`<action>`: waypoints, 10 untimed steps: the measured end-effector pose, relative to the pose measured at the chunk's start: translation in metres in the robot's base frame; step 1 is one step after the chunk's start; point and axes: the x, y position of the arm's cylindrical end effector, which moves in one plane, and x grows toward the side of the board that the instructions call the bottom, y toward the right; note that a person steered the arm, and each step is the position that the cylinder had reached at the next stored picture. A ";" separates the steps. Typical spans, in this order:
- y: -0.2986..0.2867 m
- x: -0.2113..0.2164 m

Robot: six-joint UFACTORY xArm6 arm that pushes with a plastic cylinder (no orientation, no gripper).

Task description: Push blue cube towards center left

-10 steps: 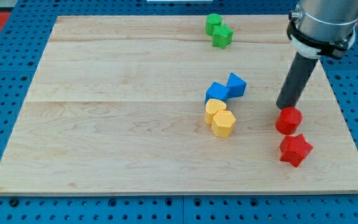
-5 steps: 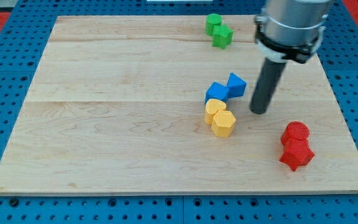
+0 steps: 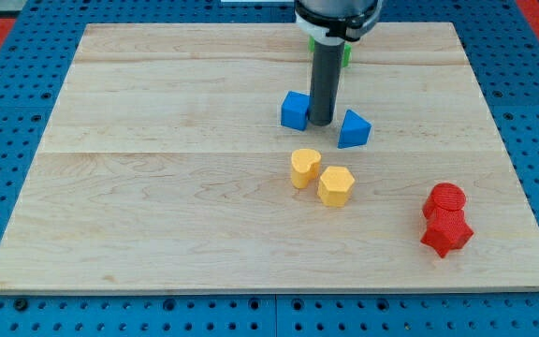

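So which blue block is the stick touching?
My tip touches the blue cube, on its right side in the view. The blue wedge-like block sits apart, right.

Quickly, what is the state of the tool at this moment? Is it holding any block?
My tip: a bare rod, nothing to open or close, holding nothing; it stands between the blue cube and the blue wedge-shaped block.

We find no text, label, brand, number or sign that can be read anywhere in the view. The tabletop [image 3: 157, 187] shows only bare wood grain, and the coloured blocks on it carry plain faces with no marks we can make out.
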 end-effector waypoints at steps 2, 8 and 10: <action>-0.028 -0.014; -0.224 -0.043; -0.252 -0.043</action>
